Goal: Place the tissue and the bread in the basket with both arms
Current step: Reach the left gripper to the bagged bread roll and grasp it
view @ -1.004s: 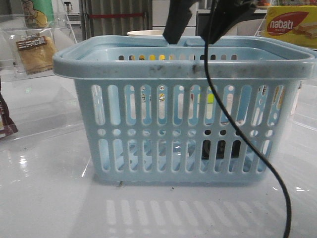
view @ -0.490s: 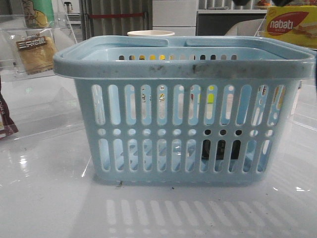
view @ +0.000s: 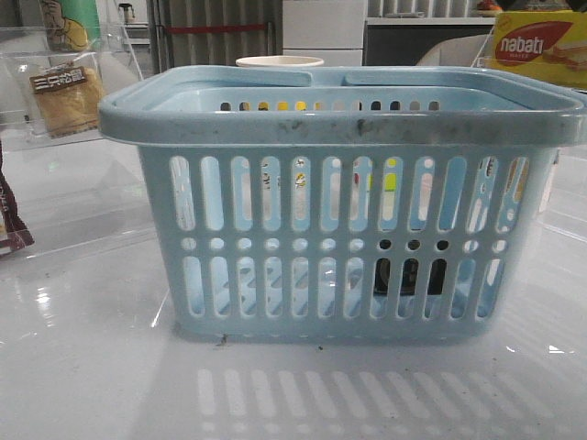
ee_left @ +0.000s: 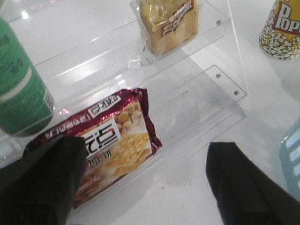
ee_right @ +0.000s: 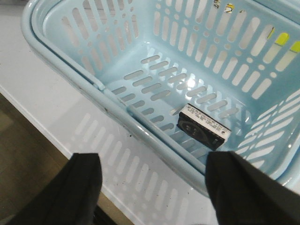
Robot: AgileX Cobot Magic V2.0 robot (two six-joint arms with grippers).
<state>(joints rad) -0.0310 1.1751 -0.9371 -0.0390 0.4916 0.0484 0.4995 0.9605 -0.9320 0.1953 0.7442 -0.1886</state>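
1. Right gripper (ee_right: 154, 187): jaws wide apart, nothing held, above the basket (ee_right: 70, 65) rim.
2. Clearest in the right wrist view: tissue (ee_right: 204, 127) flat on the basket floor, long axis slanting along the near wall.
3. Left gripper (ee_left: 145, 187): spread wide, empty, over a red snack packet (ee_left: 115, 150).
4. Beyond: bread (ee_left: 168, 23) on a clear shelf (ee_left: 213, 21), long axis pointing away; "Pop" tub (ee_left: 281, 28).
5. Front view only: "nabati" box (view: 541, 46) far right.

Bright overhead light, glare spots on my glossy white table (view: 92, 367) toward seven o'clock, wrist views soft, my fingers (ee_left: 42, 183) blurred.
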